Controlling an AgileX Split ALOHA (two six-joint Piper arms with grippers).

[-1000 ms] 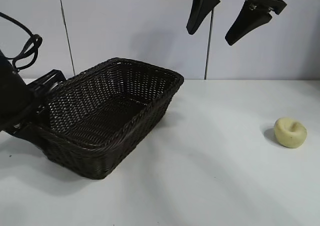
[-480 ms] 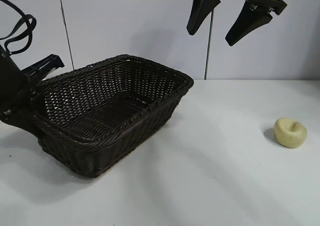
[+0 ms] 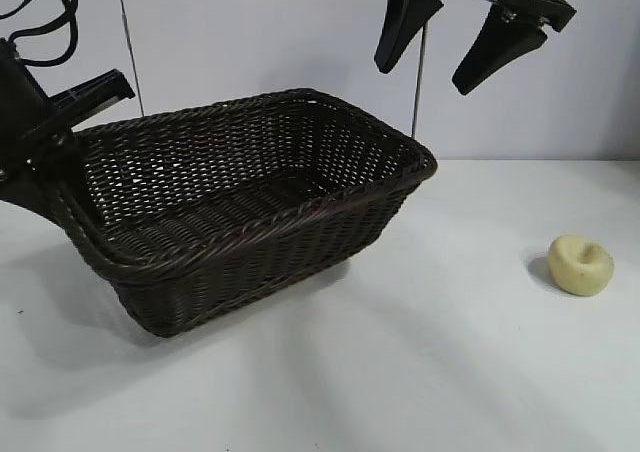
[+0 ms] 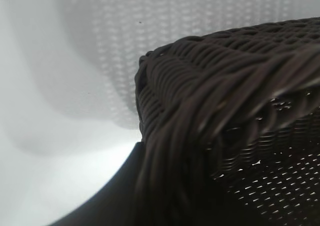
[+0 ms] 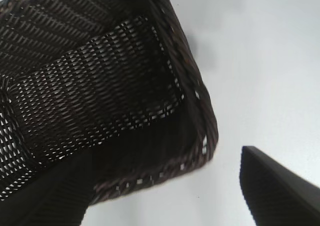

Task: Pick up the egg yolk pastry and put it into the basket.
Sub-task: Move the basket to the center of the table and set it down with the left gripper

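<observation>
Only exterior shows pastry; wrists see basket.

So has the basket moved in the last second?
Yes. The basket, its end clamped in the left pincer, swung right toward the unmoved egg yolk pastry.

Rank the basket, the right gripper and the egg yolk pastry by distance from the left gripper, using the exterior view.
1. basket: its left rim is clamped in the left gripper.
2. right gripper: open, up high, right of centre.
3. egg yolk pastry: on the table, far right.
</observation>
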